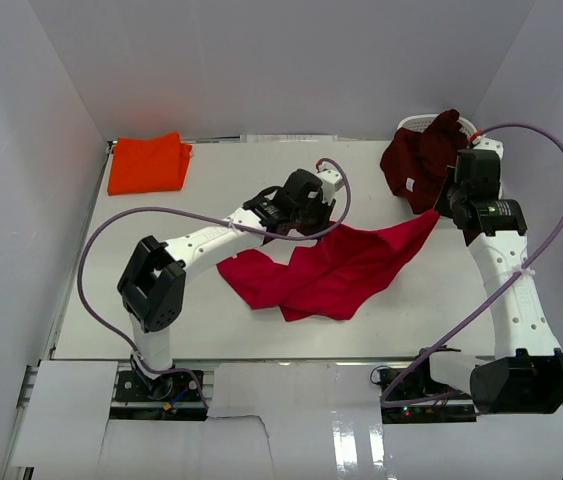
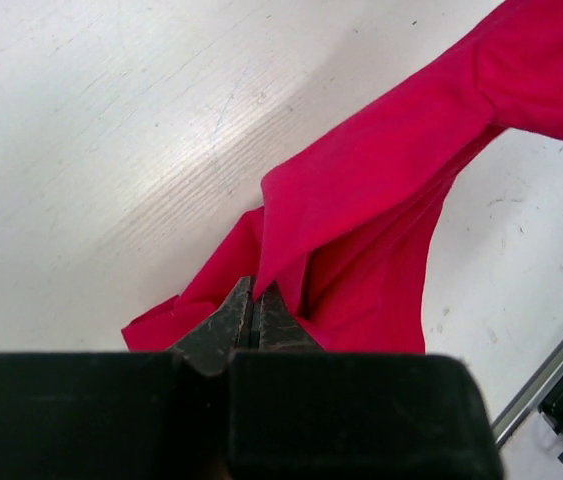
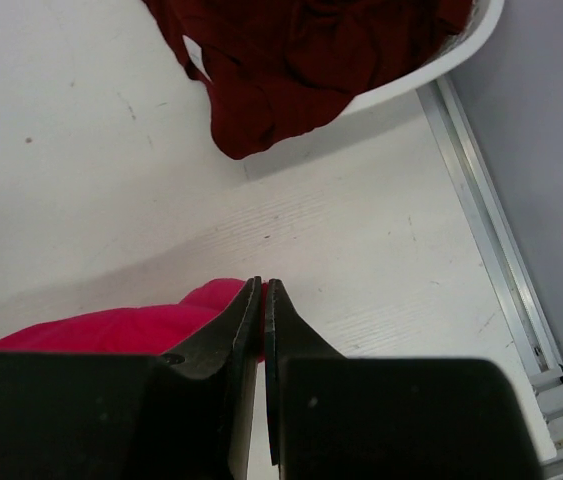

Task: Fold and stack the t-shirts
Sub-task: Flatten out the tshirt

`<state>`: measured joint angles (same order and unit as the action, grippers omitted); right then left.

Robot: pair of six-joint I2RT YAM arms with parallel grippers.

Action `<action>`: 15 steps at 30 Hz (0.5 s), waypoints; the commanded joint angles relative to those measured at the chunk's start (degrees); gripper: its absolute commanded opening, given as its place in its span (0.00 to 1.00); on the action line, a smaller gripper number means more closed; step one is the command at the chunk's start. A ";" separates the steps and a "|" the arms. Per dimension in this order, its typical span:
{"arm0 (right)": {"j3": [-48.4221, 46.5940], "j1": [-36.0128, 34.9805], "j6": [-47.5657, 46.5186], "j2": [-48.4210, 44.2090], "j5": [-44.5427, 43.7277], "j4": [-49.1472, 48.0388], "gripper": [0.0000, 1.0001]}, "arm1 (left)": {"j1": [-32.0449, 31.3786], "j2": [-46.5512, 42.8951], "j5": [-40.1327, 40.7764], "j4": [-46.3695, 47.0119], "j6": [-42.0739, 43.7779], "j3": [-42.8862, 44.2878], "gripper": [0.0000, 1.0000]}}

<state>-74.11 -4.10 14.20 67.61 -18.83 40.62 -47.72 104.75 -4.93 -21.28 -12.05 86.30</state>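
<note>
Pinching the crimson t-shirt point(image 1: 331, 270) at two points, left gripper point(image 2: 254, 300) and right gripper point(image 3: 263, 300) hold it stretched mid-table. Maroon t-shirt point(image 1: 421, 155) spills from the white basket point(image 1: 416, 123) far right, its tag point(image 1: 413, 184) unreadable; orange t-shirt point(image 1: 148, 163) lies folded far left.

Bright, even light from above washes my white counter point(image 1: 231, 180), shadows soft. Glare streaks the glossy panel point(image 1: 361, 445) past its near edge. Up close, my left pincer point(image 2: 253, 300) and right pincer point(image 3: 262, 300) look dark and blurred; the crimson t-shirt point(image 2: 361, 220) is sharp.
</note>
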 commanded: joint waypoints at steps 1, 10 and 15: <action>0.63 1.37 1.98 -0.38 -1.74 -0.63 0.08 | 0.35 3.00 -3.59 0.62 0.01 4.39 0.00; 2.30 1.64 1.97 -1.26 -0.42 -1.51 0.08 | 0.35 12.49 -5.62 1.33 0.63 14.15 0.21; 2.47 1.73 1.71 -1.34 0.37 -1.51 0.08 | 0.70 13.47 -4.04 2.38 0.19 17.14 0.43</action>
<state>-71.53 -2.66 15.46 67.48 -18.74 40.56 -47.64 120.46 -9.06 -20.49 -11.92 100.44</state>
